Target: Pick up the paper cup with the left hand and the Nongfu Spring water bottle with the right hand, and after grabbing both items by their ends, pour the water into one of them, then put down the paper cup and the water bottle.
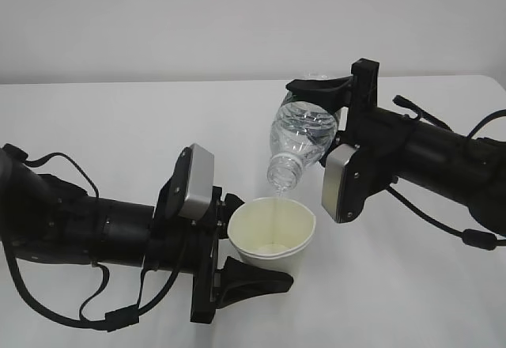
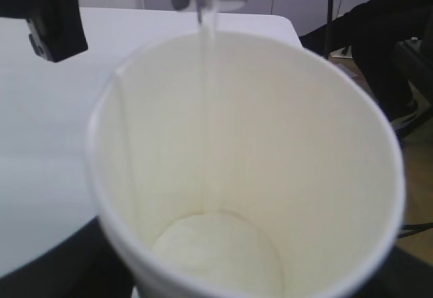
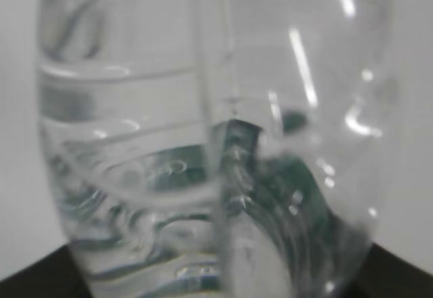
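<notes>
Ribbed clear bottle (image 1: 302, 138) streams water (image 2: 206, 108) into tapered paper cup (image 1: 273, 233).

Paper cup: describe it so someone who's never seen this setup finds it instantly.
On the white table, follow the arm coming in from the left to its fingers. They hold the paper cup, a short white tapered cup, cream inside and open upward. Unlike the clear bottle tipped above it, it is opaque and catches the thin stream.
</notes>
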`<action>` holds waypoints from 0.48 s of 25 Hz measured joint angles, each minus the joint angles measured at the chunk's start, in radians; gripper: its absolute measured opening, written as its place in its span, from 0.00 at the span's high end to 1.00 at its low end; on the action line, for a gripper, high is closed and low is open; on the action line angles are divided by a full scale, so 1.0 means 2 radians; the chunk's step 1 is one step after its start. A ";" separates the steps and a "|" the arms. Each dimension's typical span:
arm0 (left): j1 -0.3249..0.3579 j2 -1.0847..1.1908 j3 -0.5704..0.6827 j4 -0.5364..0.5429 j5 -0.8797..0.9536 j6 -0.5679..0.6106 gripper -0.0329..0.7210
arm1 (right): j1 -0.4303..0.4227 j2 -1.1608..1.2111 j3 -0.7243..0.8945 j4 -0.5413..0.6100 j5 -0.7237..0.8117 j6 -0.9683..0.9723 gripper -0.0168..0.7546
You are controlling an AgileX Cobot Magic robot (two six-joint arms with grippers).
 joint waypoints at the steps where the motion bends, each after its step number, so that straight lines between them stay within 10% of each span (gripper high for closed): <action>1: 0.000 0.000 0.000 0.000 0.000 0.000 0.29 | 0.000 0.000 0.000 0.000 0.000 0.000 0.40; 12: 0.000 0.000 0.000 -0.001 0.000 0.000 0.29 | 0.000 0.000 0.000 0.000 0.000 0.000 0.40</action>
